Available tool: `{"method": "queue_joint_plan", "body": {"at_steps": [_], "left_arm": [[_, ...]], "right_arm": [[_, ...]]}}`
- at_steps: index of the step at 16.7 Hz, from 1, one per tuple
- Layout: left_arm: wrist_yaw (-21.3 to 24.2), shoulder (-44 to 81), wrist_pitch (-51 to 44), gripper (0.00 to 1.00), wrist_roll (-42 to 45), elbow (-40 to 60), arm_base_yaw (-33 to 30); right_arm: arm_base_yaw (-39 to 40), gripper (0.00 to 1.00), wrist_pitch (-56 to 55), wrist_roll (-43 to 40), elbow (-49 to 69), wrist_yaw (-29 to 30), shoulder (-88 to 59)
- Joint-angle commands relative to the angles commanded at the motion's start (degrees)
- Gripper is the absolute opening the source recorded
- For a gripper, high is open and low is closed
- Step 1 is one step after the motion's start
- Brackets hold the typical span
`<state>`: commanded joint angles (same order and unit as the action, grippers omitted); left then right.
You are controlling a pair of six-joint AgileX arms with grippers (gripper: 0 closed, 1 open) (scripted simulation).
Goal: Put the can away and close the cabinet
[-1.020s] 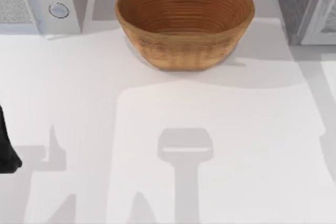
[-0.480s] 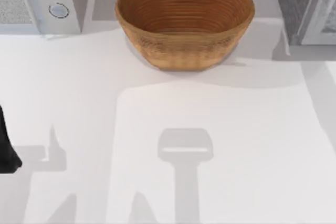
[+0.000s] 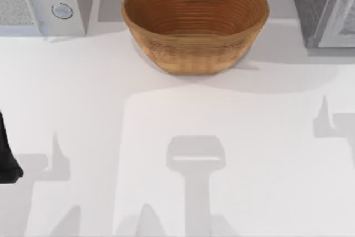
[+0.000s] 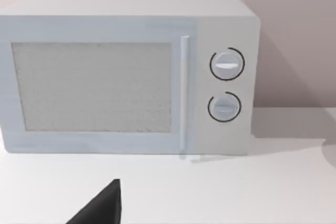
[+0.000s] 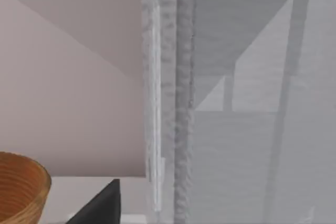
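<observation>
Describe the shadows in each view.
Top view: grey arm-shaped shadows streak the white table, and the basket shades the surface beside it. Left wrist view: the microwave shades the table. Right wrist view: angular shadows cross the cabinet.

A tall grey cabinet (image 5: 236,98) stands close ahead, its speckled door edge upright. A woven basket (image 5: 21,190) sits on the white counter (image 5: 79,192) beside the cabinet. A dark tip of the right hand (image 5: 100,205) juts in near the basket.

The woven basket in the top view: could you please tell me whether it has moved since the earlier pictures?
No. The woven basket sits at the same spot beside the microwave, at the table's far edge.
</observation>
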<state>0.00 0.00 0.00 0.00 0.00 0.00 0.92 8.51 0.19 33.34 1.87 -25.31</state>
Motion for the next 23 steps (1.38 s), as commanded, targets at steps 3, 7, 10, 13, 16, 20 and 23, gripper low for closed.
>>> {"method": "queue_joint_plan", "body": {"at_steps": [3,7,10,13,16,20,23], "left_arm": [[0.0,0.0,0.0,1.00,0.0,0.0,0.0],[0.0,0.0,0.0,1.00,0.0,0.0,0.0],[0.0,0.0,0.0,1.00,0.0,0.0,0.0],[0.0,0.0,0.0,1.00,0.0,0.0,0.0],[0.0,0.0,0.0,1.00,0.0,0.0,0.0],[0.0,0.0,0.0,1.00,0.0,0.0,0.0],[0.0,0.0,0.0,1.00,0.0,0.0,0.0]], "right_arm": [[-0.4,1.00,-3.7,-0.1,-14.6,-0.8,11.0],[-0.8,1.00,-7.2,-0.2,-28.2,-1.5,21.4],[-0.9,1.00,-8.4,-0.2,-32.9,-1.8,25.0],[-0.9,1.00,-8.5,-0.2,-33.3,-1.9,25.3],[-0.8,1.00,-8.4,-0.2,-33.3,-1.8,25.1],[-3.2,1.00,-11.2,-0.1,-32.5,-4.2,21.5],[-8.6,1.00,-17.5,0.0,-30.5,-9.5,13.3]]}}
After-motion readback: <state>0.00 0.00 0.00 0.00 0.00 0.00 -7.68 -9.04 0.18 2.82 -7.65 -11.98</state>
